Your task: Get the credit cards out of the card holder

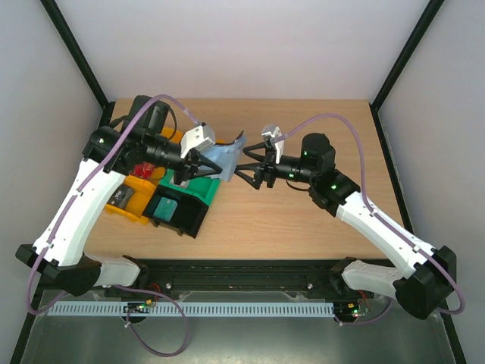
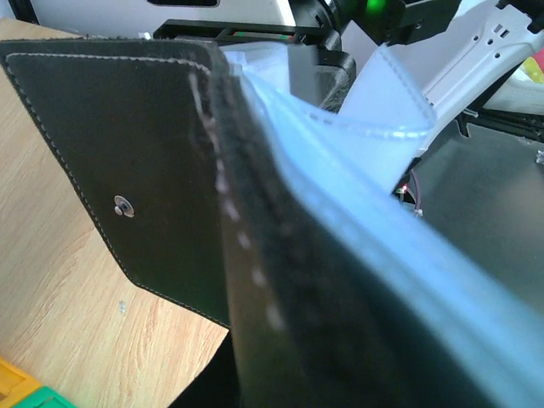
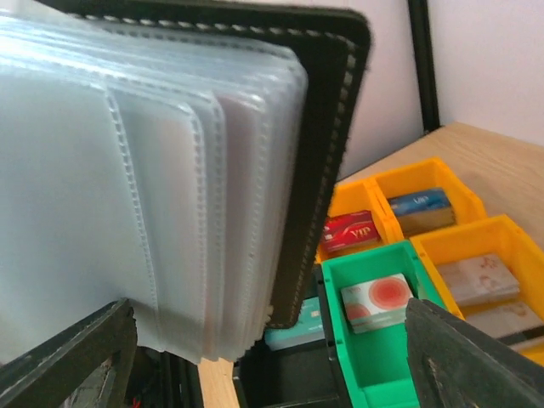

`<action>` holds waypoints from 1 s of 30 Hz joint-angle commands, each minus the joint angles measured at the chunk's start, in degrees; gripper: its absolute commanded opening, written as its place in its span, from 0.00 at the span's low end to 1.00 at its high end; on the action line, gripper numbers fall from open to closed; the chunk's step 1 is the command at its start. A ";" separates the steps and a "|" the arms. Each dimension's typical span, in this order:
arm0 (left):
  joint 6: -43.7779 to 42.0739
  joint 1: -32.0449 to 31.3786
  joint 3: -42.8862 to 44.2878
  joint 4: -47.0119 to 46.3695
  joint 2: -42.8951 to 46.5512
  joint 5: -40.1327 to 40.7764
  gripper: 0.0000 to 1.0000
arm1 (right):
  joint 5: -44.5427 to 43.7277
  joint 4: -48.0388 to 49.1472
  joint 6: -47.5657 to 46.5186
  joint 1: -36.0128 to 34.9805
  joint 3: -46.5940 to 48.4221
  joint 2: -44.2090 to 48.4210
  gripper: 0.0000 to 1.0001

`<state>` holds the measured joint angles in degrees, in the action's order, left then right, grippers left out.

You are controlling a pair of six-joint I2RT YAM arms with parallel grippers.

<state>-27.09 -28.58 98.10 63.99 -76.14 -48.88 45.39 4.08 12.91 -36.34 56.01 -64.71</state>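
The surface (image 1: 318, 220) is a board of light wood with a fine grain. Three pale, plain walls close it in: the back wall (image 1: 242, 45), the left wall (image 1: 38, 114) and the right wall (image 1: 447, 136). Where the walls meet, two black posts rise at a slant, the left post (image 1: 76, 53) and the right post (image 1: 404, 57). Along the near edge of the surface runs a black rail (image 1: 250, 277), and just below it a white slotted strip (image 1: 242, 309). Under this lies a grey panel (image 1: 250, 341). The light is soft and even, with only weak shadows on the wood.
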 commanded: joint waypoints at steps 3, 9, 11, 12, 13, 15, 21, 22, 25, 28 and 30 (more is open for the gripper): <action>-2.96 0.19 1.31 1.53 1.43 -2.92 0.02 | 8.23 8.69 2.21 0.04 1.90 0.27 0.88; -3.83 0.19 1.31 2.19 1.29 -3.75 0.02 | 8.62 11.84 4.39 -0.02 0.94 1.82 0.91; -3.84 0.19 1.26 2.11 1.18 -4.40 0.02 | 8.51 12.81 5.33 -0.26 0.98 1.44 0.91; -3.89 0.19 1.15 2.09 1.09 -4.77 0.02 | 8.52 13.39 6.01 -0.45 0.96 1.22 0.90; -3.92 0.19 0.94 2.10 1.02 -5.15 0.02 | 8.51 13.82 6.53 -0.67 1.01 0.91 0.90; -3.93 0.10 0.56 1.96 0.99 -5.38 0.02 | 8.66 14.74 7.33 -1.03 1.20 0.41 0.88; -3.12 0.36 -0.25 0.99 1.25 -3.92 0.02 | 9.99 15.71 10.21 -1.19 1.58 0.36 0.46; -2.05 0.44 -0.66 -0.05 1.21 -3.19 0.02 | 9.92 15.23 10.35 -1.19 1.64 0.49 0.40; 2.76 0.75 -2.59 -4.92 1.25 0.66 0.04 | 8.57 13.71 10.70 -1.19 1.22 1.37 0.18; 5.89 0.97 -4.37 -8.19 1.38 5.35 0.27 | 4.21 12.38 11.53 -1.19 0.35 2.79 0.04; 5.53 0.98 -4.97 -8.06 1.36 5.86 0.61 | -0.55 10.55 12.29 -1.19 0.25 3.57 0.02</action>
<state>-24.56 -27.90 94.70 59.16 -75.72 -46.33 52.34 15.18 23.66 -37.36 56.27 -63.88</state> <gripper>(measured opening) 0.298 0.073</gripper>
